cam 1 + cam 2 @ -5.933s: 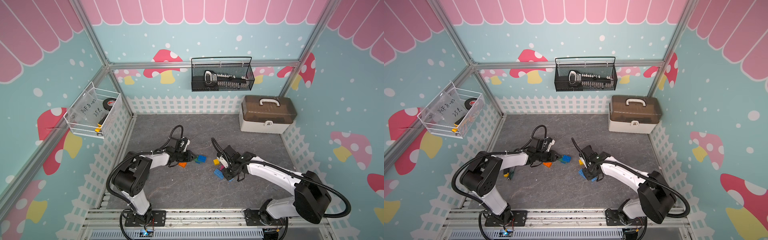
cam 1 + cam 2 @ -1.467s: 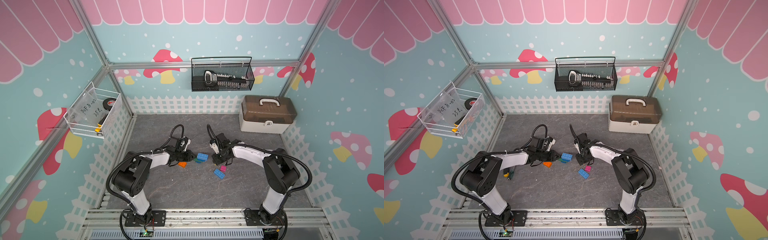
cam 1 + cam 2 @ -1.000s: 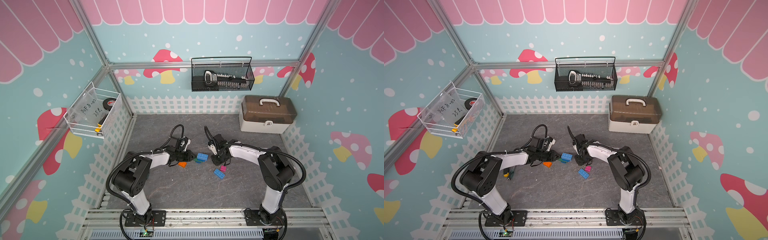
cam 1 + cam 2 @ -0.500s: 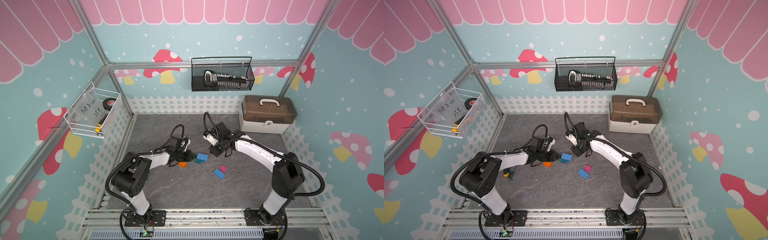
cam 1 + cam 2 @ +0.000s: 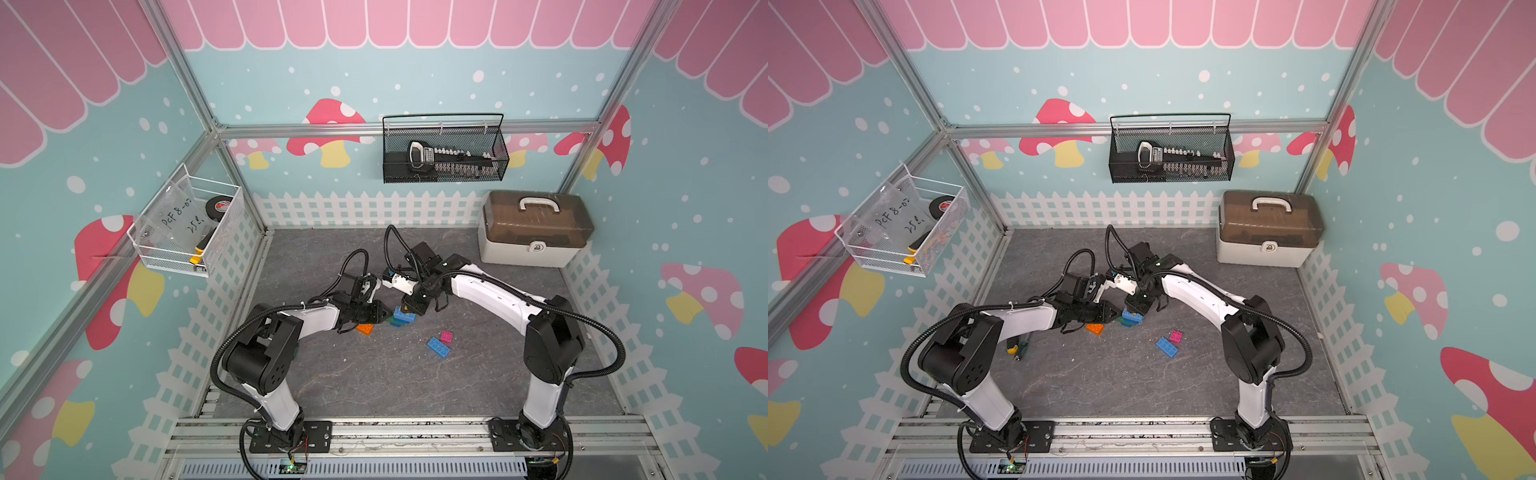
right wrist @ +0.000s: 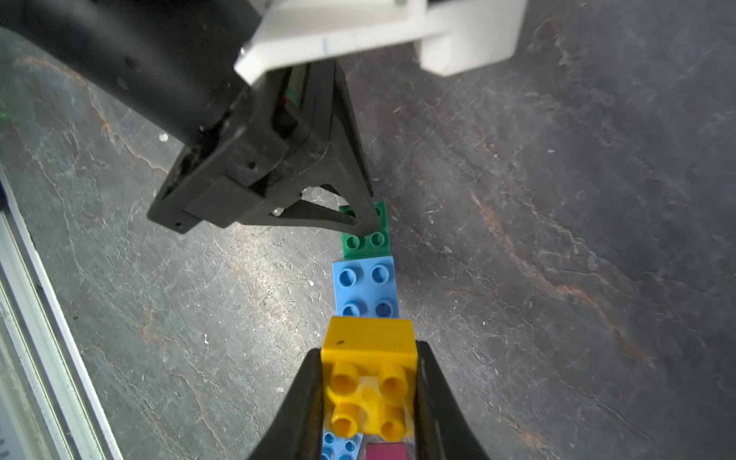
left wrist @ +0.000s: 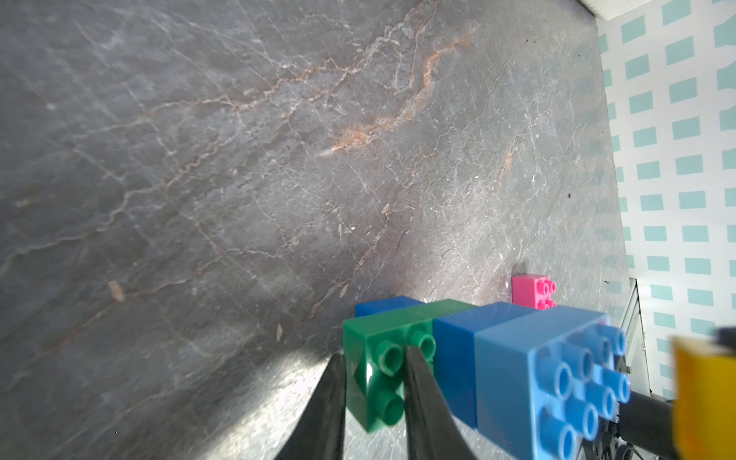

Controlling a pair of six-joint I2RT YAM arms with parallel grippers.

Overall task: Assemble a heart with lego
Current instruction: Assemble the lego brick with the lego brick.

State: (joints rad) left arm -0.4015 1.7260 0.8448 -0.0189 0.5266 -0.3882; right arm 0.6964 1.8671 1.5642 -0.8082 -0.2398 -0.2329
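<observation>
Heart point(image 5: 402, 316), pinched at 9 o'clock by left end effector point(image 7: 374, 354), may twist if right end effector point(image 6: 368, 352), gripping yellow brick point(image 6: 368, 336), presses crooked.

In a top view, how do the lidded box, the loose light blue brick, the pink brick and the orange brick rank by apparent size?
1. the lidded box, by far the largest.
2. the loose light blue brick.
3. the pink brick and the orange brick: they look about alike, so I do not rank them.
</observation>
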